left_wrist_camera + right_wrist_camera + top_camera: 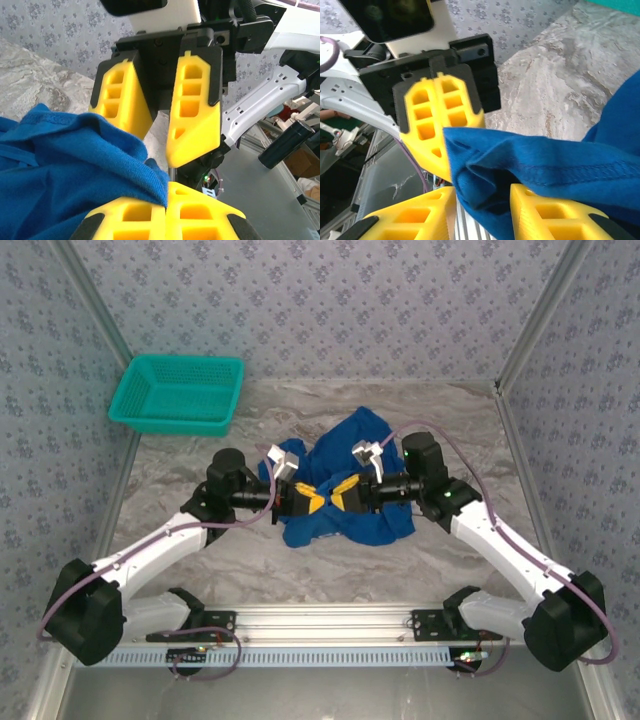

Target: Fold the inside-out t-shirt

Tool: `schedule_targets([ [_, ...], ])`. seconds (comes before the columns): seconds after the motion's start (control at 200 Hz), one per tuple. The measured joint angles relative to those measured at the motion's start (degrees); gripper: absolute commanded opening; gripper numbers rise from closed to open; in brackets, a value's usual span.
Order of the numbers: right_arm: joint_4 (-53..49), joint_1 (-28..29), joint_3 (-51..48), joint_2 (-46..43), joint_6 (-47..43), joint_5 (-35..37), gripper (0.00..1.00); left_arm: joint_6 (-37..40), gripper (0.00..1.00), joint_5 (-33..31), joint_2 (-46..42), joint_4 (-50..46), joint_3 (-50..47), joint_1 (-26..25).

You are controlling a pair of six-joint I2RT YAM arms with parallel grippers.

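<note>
Looking down from above, I see the inside-out t-shirt [352, 445] heaped in a rumpled pile in the middle of the table [300, 575], both arms meeting nose to nose over its near edge. My left gripper [167, 200] is clamped tight on a fold of blue cloth, fingers pressed together. My right gripper [482, 194] stands part-way apart, a bunched fold lying between its fingers [415, 217] but not pinched (as far as I can judge). I expect the cotton to be light, limp and grippy, sagging wherever unsupported. I'd take hold at the stitched hem [560, 167], where the layers stay together.
</note>
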Motion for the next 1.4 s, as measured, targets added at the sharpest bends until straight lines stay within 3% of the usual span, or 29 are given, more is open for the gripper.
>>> schedule_targets([
  [0.215, 1.18, 0.37, -0.02, 1.01, 0.46, -1.46, 0.33, 0.52, 0.0, -0.37, 0.0, -1.33, 0.0, 0.0],
  [0.385, 1.16, 0.63, -0.66, 1.11, 0.44, -1.42, 0.19, 0.52, 0.0, -0.87, -0.04, -1.57, 0.0, 0.0],
  [0.505, 1.14, 0.74, -1.2, 1.29, 0.28, -1.42, 0.17, 0.52, 0.0, -1.44, -0.04, -1.6, 0.0, 0.0],
  [0.61, 1.18, 0.81, -1.4, 1.31, 0.26, -1.42, 0.0, 0.55, 0.0, -1.77, -0.07, -1.81, 0.0, 0.0],
  [0.789, 0.66, 0.66, -1.33, 0.85, 0.33, -1.36, 0.0, 1.66, 0.0, -4.33, -0.72, -3.63, 0.0, 0.0],
  [1.024, -9.7, 0.09, 5.9, -2.25, -3.08, 1.07, 0.0, 5.31, 0.33, -15.74, -1.22, -12.48, 1.92, -0.02],
  [1.194, -15.54, 0.87, 10.82, -2.01, -3.87, 4.61, 0.0, 6.51, 0.42, -18.95, -0.04, -15.56, 2.32, 0.04],
  [1.399, -22.12, 5.4, 16.35, 3.13, -4.76, 14.12, 0.0, 8.04, 0.59, -21.2, -0.52, -18.25, 2.69, -1.51],
])
